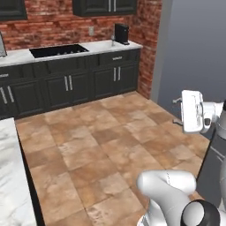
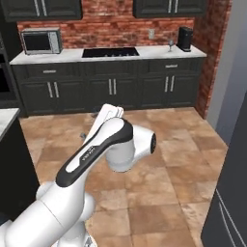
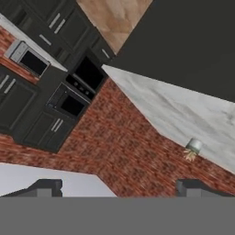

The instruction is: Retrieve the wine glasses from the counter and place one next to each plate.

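Nothing looks done yet: the fingers stand spread and empty, well apart from the bench. One glass stands on it, between the cooktop and a black appliance. The right base view adds a microwave; the hand view, rolled, a potted plant on marble.

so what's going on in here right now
A white robot arm on a driving base sits out on the tiled kitchen floor, some way back from the marble counter with the black cooktop. Its gripper is open and holds nothing. One wine glass stands on the far right of that counter, beside a black appliance, and nothing has been picked up yet. A microwave sits at the left end.
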Controlling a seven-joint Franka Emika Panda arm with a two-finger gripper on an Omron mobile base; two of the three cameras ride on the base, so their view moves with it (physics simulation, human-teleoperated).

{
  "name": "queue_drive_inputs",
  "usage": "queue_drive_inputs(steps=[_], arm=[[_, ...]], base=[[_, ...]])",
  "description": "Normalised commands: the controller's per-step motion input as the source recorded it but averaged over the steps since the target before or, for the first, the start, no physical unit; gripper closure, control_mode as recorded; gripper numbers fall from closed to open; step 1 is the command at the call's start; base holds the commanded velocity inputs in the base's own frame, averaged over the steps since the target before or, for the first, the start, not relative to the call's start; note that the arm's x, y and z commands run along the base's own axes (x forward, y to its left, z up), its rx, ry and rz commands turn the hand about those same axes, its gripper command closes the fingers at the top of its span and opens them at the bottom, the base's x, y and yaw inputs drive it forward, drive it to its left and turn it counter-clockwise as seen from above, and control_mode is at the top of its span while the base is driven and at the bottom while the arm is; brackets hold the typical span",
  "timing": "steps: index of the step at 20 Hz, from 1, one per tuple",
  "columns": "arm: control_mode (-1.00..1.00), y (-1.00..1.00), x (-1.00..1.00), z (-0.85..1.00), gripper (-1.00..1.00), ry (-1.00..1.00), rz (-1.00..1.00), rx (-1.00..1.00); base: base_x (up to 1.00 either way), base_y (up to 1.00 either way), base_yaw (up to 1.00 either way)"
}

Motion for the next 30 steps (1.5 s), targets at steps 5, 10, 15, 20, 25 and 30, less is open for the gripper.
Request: queue_drive_inputs(steps=[5, 10, 15, 20, 25, 30], arm=[[1.0, 0.0, 0.0, 0.0, -1.0, 0.0, 0.0, 0.0], [1.0, 0.0, 0.0, 0.0, -1.0, 0.0, 0.0, 0.0], [1.0, 0.0, 0.0, 0.0, -1.0, 0.0, 0.0, 0.0], [1.0, 0.0, 0.0, 0.0, -1.0, 0.0, 0.0, 0.0], [1.0, 0.0, 0.0, 0.0, -1.0, 0.0, 0.0, 0.0], [1.0, 0.0, 0.0, 0.0, -1.0, 0.0, 0.0, 0.0]], base=[[1.0, 0.0, 0.0], [1.0, -0.25, 0.0], [1.0, -0.3, 0.0], [1.0, -0.18, 0.0], [1.0, -0.18, 0.0], [1.0, -0.21, 0.0]])
